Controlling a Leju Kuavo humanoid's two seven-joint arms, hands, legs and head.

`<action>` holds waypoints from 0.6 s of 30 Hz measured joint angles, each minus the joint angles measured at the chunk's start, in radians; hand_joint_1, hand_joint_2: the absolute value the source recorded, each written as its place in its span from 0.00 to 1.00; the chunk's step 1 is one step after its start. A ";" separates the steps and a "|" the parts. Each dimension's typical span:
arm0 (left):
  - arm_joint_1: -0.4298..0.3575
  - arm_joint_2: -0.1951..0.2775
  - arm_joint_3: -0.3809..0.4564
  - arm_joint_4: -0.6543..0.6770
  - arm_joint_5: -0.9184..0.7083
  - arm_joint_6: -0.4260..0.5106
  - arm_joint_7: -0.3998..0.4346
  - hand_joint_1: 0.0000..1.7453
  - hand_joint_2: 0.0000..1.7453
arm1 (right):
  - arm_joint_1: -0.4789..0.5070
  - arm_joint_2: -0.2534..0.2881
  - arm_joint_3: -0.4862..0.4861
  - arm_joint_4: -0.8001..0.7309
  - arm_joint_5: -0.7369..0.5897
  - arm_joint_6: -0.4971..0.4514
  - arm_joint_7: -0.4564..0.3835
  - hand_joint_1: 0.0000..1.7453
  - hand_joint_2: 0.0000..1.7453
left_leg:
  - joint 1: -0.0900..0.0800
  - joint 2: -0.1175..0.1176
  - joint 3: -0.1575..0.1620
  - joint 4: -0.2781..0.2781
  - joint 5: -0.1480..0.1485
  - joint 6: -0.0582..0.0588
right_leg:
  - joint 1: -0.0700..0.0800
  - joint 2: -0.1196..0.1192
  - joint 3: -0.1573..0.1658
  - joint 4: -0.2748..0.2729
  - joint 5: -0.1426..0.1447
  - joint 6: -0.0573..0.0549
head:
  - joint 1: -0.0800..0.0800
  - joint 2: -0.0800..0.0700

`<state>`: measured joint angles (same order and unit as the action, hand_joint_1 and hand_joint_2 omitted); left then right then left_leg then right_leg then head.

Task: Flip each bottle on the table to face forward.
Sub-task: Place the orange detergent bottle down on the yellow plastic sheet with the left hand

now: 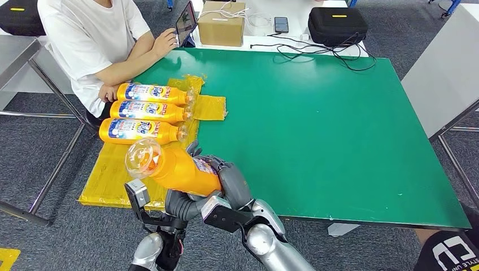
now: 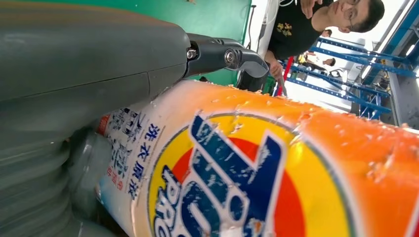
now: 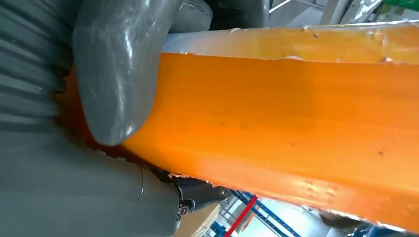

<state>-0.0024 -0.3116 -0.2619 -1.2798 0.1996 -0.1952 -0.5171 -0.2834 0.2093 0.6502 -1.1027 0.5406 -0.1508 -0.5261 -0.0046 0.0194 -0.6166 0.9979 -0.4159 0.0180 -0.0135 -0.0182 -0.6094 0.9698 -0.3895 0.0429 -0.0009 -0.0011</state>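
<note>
An orange detergent bottle (image 1: 175,168) is lifted above the near right of the yellow mat (image 1: 110,175), its clear cap pointing toward me and to the left. Both hands hold it. My left hand (image 1: 179,204) cradles it from below, and my right hand (image 1: 233,182) grips its base end. In the left wrist view the bottle's blue, red and yellow label (image 2: 276,168) lies against my left hand (image 2: 74,98). The right wrist view shows its plain orange side (image 3: 296,128) under my right hand's thumb (image 3: 113,79). Three more bottles (image 1: 149,92) (image 1: 148,110) (image 1: 141,131) lie side by side on the mat, labels up.
The green table (image 1: 316,124) stretches away to the right of the mat. A person in a white shirt (image 1: 90,39) sits at its far left corner with a tablet (image 1: 186,21). A cardboard box (image 1: 221,22), phone (image 1: 281,23), black case (image 1: 337,25) and cables lie beyond.
</note>
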 joint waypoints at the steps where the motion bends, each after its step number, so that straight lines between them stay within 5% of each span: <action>1: 0.002 0.000 0.000 -0.003 0.001 0.000 -0.001 0.00 1.00 | -0.004 0.000 0.003 0.011 0.003 -0.003 -0.002 1.00 1.00 | 0.000 0.000 0.000 0.000 0.000 0.000 | 0.000 0.000 0.000 0.000 0.000 0.000 | 0.000 0.000; 9: 0.017 0.003 0.012 -0.016 0.055 -0.035 0.017 0.02 1.00 | -0.014 0.003 0.009 0.058 0.023 -0.007 -0.007 1.00 1.00 | 0.000 0.000 0.000 0.000 0.000 0.000 | 0.000 0.000 -0.001 0.000 0.000 0.000 | 0.000 0.000; 13: 0.013 0.003 0.021 -0.016 0.063 -0.010 0.033 0.94 1.00 | -0.014 0.012 0.016 0.079 0.045 -0.013 -0.002 1.00 1.00 | 0.000 0.000 0.000 0.000 0.000 0.000 | 0.000 0.000 -0.001 0.000 0.000 0.000 | 0.000 0.000; 16: 0.011 0.003 0.027 -0.016 0.079 0.025 0.062 0.99 1.00 | -0.014 0.016 0.027 0.097 0.076 -0.040 0.014 0.98 1.00 | 0.000 0.000 0.000 0.000 0.000 0.000 | 0.000 0.000 -0.001 0.000 0.000 0.000 | 0.000 0.000; 17: 0.011 0.003 0.027 -0.016 0.081 0.031 0.066 1.00 1.00 | -0.014 0.017 0.030 0.101 0.081 -0.046 0.018 0.89 1.00 | 0.000 0.000 0.000 0.000 0.000 0.000 | 0.000 0.000 -0.002 0.000 0.000 0.000 | 0.000 0.000; 18: 0.010 0.003 0.028 -0.016 0.082 0.036 0.067 1.00 1.00 | -0.014 0.018 0.031 0.106 0.084 -0.049 0.020 0.64 1.00 | 0.000 0.000 0.000 0.000 0.000 0.000 | 0.000 0.001 -0.002 0.000 0.000 0.000 | 0.000 0.000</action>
<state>0.0080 -0.3090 -0.2337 -1.2955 0.2813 -0.1596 -0.4498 -0.2978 0.2269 0.6813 -0.9971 0.6249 -0.1993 -0.5066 -0.0045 0.0197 -0.6166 0.9980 -0.4160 0.0179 -0.0134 -0.0177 -0.6110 0.9697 -0.3894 0.0428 -0.0009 -0.0011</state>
